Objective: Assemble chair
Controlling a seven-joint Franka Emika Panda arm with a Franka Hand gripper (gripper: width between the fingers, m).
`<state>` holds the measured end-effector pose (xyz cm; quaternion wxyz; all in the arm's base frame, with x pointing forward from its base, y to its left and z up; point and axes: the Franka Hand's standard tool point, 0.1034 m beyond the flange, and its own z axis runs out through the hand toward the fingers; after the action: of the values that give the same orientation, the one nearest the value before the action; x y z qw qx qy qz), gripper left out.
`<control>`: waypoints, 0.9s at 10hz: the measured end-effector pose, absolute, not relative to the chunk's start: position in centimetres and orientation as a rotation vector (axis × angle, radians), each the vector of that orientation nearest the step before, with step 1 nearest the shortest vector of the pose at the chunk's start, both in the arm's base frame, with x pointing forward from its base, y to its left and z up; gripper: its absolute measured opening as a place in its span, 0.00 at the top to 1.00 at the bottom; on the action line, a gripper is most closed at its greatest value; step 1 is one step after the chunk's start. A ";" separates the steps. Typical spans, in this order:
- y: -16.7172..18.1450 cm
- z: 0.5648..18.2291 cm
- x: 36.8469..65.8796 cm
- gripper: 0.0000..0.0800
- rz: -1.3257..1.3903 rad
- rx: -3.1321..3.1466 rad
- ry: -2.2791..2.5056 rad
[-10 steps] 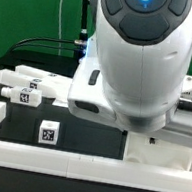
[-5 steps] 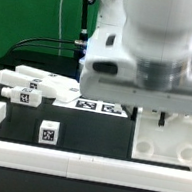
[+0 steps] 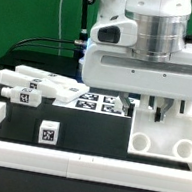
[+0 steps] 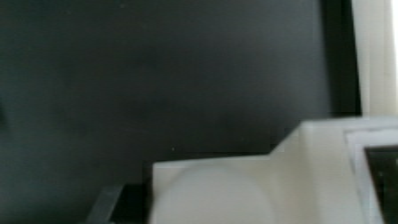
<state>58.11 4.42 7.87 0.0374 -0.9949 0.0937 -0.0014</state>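
1. The exterior view is facing the arm (image 3: 144, 36) head-on, sitting low and close over the bench (image 3: 93, 134).
2. The wrist view is looking down, very near and blurred, sharing that dark bench and a white chair part (image 4: 240, 190).

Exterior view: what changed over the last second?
Arm rose, uncovering the marker board and the square seat. Gripper sits at the seat's top edge, grip unclear. Leg parts and small tagged block stayed put.

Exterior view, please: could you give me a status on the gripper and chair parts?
Gripper down at the big chair part, jaws unclear. Smaller chair parts loose at exterior view's left. Nothing seen in the way.
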 end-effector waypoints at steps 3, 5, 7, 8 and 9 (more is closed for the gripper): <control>5.5 5.3 57.1 0.59 -0.404 -3.058 0.266; 5.6 3.6 56.3 0.59 -0.613 -3.041 0.254; 5.3 2.6 55.8 0.59 -0.686 -3.043 0.253; 4.9 2.5 55.9 0.59 -0.687 -3.053 0.236; 4.8 2.0 55.8 0.59 -0.685 -3.057 0.233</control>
<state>55.76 4.77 2.04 -0.0001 -0.9732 0.0742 -0.2179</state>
